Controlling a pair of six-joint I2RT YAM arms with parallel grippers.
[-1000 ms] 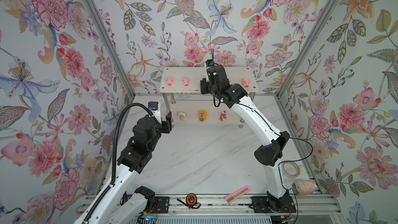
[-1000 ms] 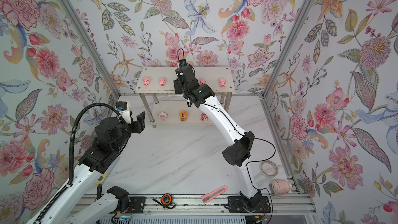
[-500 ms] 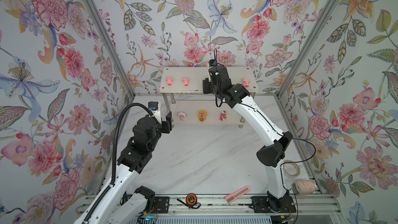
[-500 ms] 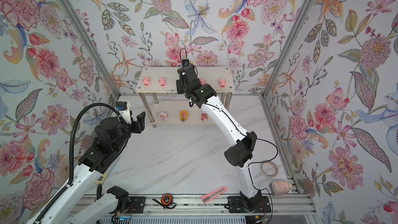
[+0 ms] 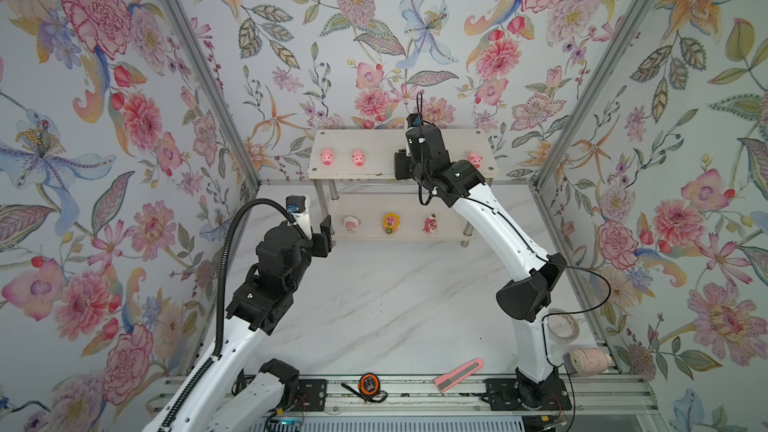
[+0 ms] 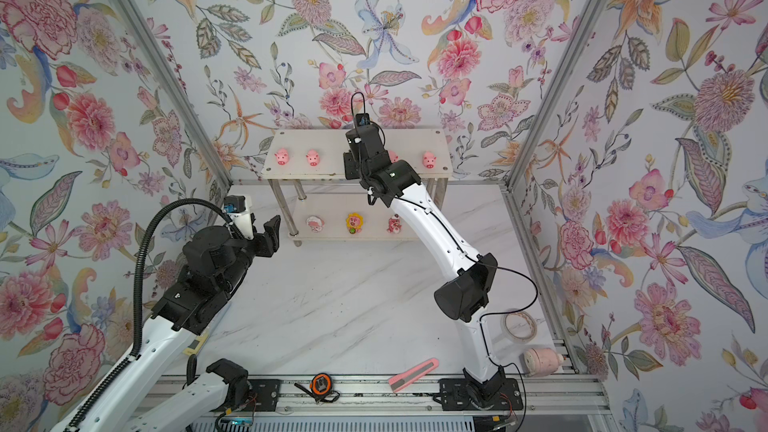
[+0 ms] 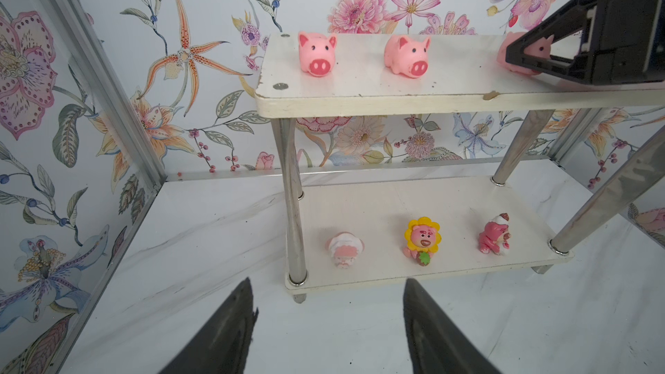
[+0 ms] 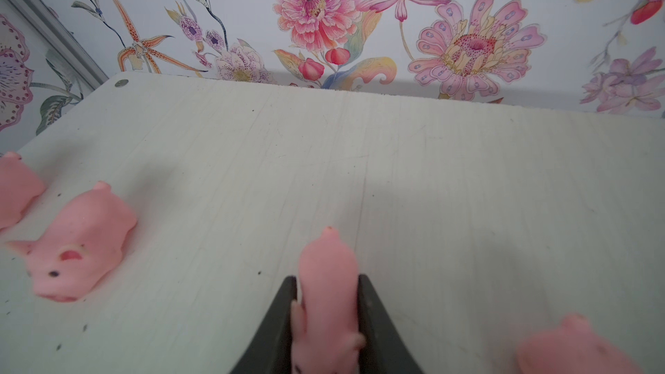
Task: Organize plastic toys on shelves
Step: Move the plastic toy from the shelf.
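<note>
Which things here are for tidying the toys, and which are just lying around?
For the job:
- shelves
- pink pigs on the top board
- held pig in the right tool
- whitish figure, flower figure and red-pink figure on the bottom board

Just lying about:
- tape measure
- pink-and-grey bar
- tape roll
- pinkish roll

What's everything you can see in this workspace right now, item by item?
Rack: one, white boards, chrome legs, by back wall
Held pig: one, pink, top board
Other pigs: four, pink, top board
Figurines: three, pinkish, lower board
Tape measure: one, orange-black, front rail
Flat bar: one, pink-grey, front edge
Tape roll: one, pale, table's right side
Cylinder: one, pink, front-right corner
Left gripper: black, open, facing the rack
Right gripper: black, shut on held pig
</note>
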